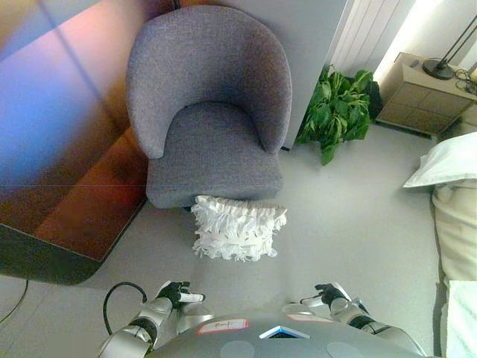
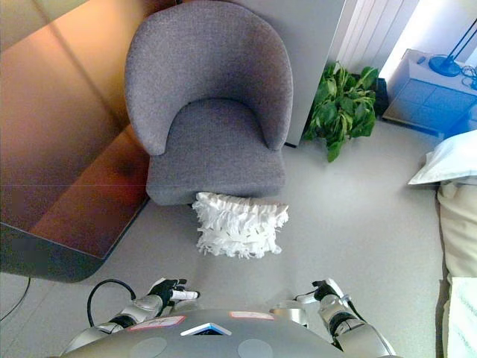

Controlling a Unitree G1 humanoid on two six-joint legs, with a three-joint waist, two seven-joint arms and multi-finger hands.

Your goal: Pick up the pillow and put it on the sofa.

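A white ruffled pillow (image 1: pixel 238 228) lies on the grey floor, leaning against the front base of a grey upholstered armchair (image 1: pixel 209 112), the sofa of the task. The chair's seat (image 1: pixel 212 145) has nothing on it. My left hand (image 1: pixel 179 293) hangs low at the bottom left, fingers relaxed and empty, well short of the pillow. My right hand (image 1: pixel 329 294) hangs low at the bottom right, also relaxed and empty. Both also show in the right eye view, the left hand (image 2: pixel 170 289) and the right hand (image 2: pixel 325 291).
A green potted plant (image 1: pixel 339 108) stands right of the chair. A wooden cabinet (image 1: pixel 67 149) fills the left side. A bed edge with a white pillow (image 1: pixel 447 160) is at the right. A bedside table (image 1: pixel 428 93) with a lamp stands at the back right.
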